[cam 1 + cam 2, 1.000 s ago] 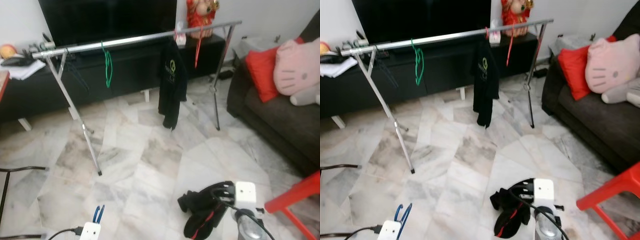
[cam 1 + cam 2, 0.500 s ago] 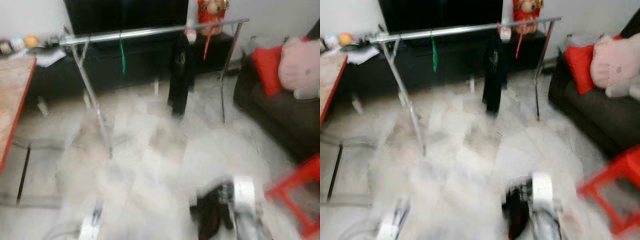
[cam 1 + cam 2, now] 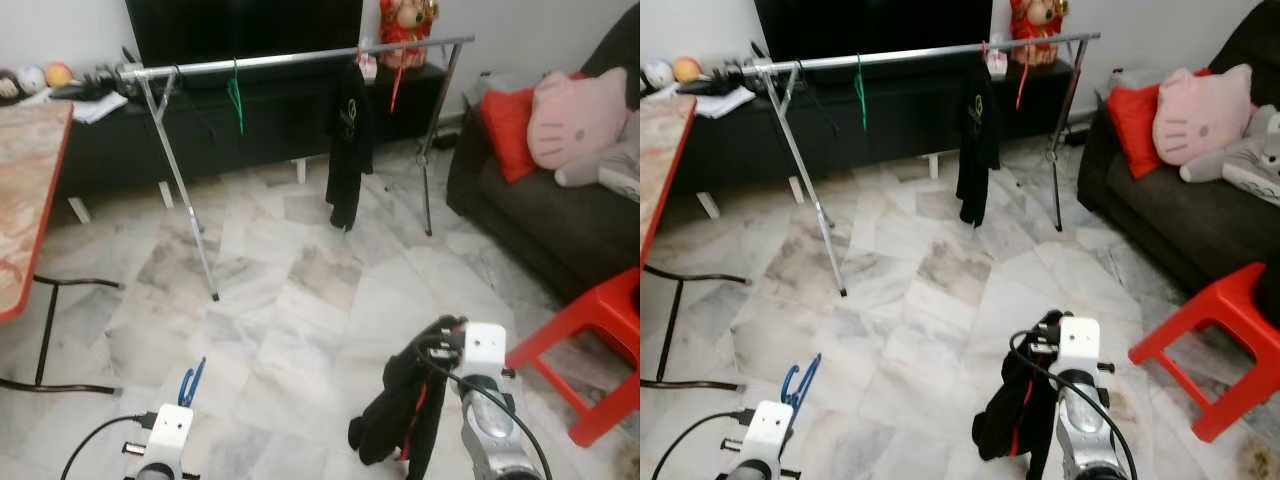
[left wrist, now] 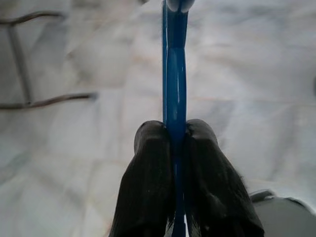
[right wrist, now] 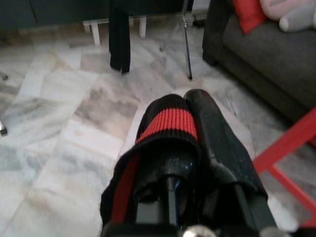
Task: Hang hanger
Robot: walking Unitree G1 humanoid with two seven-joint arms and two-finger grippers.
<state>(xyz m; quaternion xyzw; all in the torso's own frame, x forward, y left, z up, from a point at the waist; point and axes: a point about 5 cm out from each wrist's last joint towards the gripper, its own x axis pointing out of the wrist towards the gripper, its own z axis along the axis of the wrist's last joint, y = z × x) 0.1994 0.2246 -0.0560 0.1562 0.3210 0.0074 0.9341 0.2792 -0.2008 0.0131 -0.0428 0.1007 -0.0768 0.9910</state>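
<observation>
Blue hanger (image 4: 175, 74) clamped between left pincer (image 4: 176, 143) fingers, edge-on.

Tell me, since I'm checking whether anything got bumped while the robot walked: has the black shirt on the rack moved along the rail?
No. The black shirt hangs just left of the red hanger on the rail, as before; only the camera shifted.

Both silver arms reach forward low in the head views. The left gripper (image 4: 175, 136) has its two black fingers (image 4: 150, 168) pressed tight on a thin blue plastic hanger (image 4: 174, 74). The right gripper (image 5: 190, 106) is clamped on a black garment with a red stripe (image 5: 165, 123), which drapes over its fingers.
</observation>
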